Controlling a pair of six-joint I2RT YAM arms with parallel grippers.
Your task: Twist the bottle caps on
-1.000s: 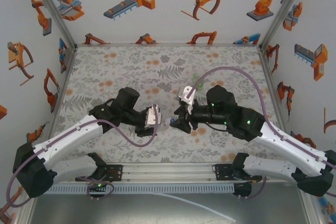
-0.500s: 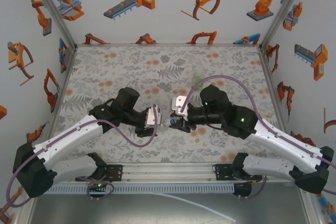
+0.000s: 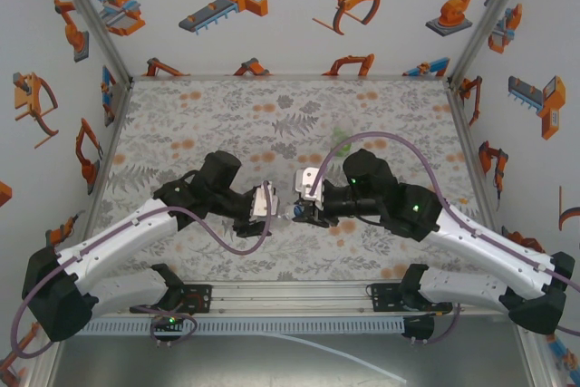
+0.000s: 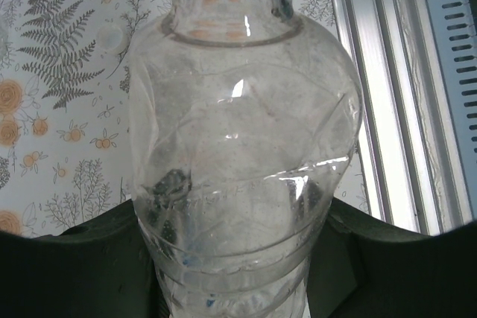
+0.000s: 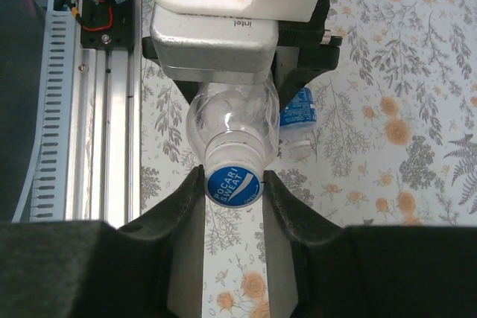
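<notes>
Fern-and-flower tablecloth (image 3: pixel 181 124), orange robot-picture walls (image 3: pixel 290 43), aluminium rail (image 3: pixel 290 295) at near edge

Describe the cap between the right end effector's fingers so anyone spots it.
Where the two arms meet over the table, the left end effector holds a clear bottle sideways. The cap sits on its neck, between the fingers of the right end effector. Its blue face reads POCARI SWEAT; the loose cap on the table is plain white.
</notes>
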